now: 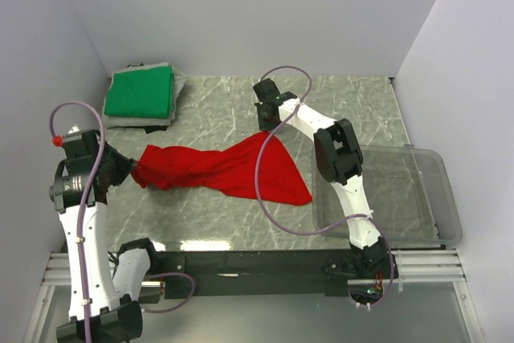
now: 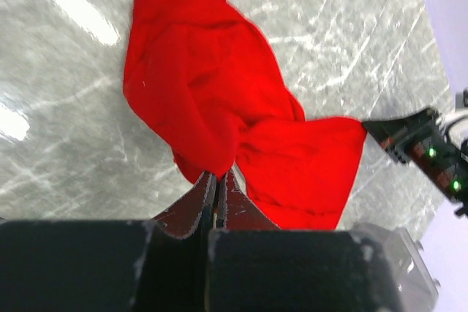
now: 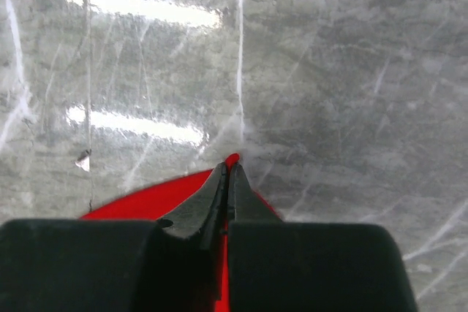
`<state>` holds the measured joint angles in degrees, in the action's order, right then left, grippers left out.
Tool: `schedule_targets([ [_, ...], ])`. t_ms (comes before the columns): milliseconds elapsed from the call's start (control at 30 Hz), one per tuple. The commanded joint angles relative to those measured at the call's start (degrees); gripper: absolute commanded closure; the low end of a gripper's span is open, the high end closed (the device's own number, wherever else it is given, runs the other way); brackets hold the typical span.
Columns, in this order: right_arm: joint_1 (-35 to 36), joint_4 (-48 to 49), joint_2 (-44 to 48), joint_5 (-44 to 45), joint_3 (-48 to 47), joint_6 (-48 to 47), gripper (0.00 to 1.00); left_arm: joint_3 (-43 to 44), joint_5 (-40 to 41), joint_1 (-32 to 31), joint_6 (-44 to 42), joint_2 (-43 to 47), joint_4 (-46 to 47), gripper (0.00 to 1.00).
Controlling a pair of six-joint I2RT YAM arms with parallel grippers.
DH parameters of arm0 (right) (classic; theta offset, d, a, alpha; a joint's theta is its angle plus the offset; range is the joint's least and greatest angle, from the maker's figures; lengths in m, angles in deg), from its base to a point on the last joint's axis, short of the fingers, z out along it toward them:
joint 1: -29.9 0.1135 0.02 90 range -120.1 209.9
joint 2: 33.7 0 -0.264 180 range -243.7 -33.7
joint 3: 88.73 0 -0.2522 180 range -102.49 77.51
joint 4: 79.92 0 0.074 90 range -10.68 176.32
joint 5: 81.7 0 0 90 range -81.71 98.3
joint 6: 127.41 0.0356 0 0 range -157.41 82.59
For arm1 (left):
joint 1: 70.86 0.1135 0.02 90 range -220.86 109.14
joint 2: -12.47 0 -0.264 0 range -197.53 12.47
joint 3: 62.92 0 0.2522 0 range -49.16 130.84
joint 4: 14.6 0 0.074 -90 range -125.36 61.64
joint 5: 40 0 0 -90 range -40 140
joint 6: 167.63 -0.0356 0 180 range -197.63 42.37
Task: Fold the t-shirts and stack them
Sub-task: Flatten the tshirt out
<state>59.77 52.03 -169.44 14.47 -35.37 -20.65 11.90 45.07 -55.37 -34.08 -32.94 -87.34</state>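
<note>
The red t-shirt (image 1: 233, 168) lies bunched and stretched across the middle of the marble table. My left gripper (image 1: 135, 171) is shut on its left end; the left wrist view shows the red cloth (image 2: 219, 107) pinched between the closed jaws (image 2: 218, 174). My right gripper (image 1: 266, 128) is shut on the shirt's far corner, a red tip (image 3: 232, 159) showing between the closed jaws (image 3: 228, 167). The green t-shirt (image 1: 141, 91) lies folded at the back left on a grey cloth.
A clear plastic bin (image 1: 401, 198) stands at the right, beside the right arm. The grey cloth (image 1: 173, 110) under the green shirt lies by the left wall. White walls close in the back and sides.
</note>
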Motion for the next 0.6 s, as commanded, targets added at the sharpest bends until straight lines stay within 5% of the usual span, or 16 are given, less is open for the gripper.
schedule_targets([
  [0, -1.1, -1.7, 7.7, 0.4, -2.5, -1.3, 1.00, 8.1, 4.7, -0.3, -2.5, -3.5, 4.2, 1.00],
  [200, -2.7, -4.2, 18.6, 1.4, -5.0, -2.3, 1.00, 23.1, 7.9, -0.3, -3.6, -12.9, 6.7, 1.00],
  [567, -3.6, -5.8, 42.1, 4.2, -11.7, -3.8, 1.00, 64.4, 3.5, 0.2, -4.8, -30.4, 8.7, 1.00],
])
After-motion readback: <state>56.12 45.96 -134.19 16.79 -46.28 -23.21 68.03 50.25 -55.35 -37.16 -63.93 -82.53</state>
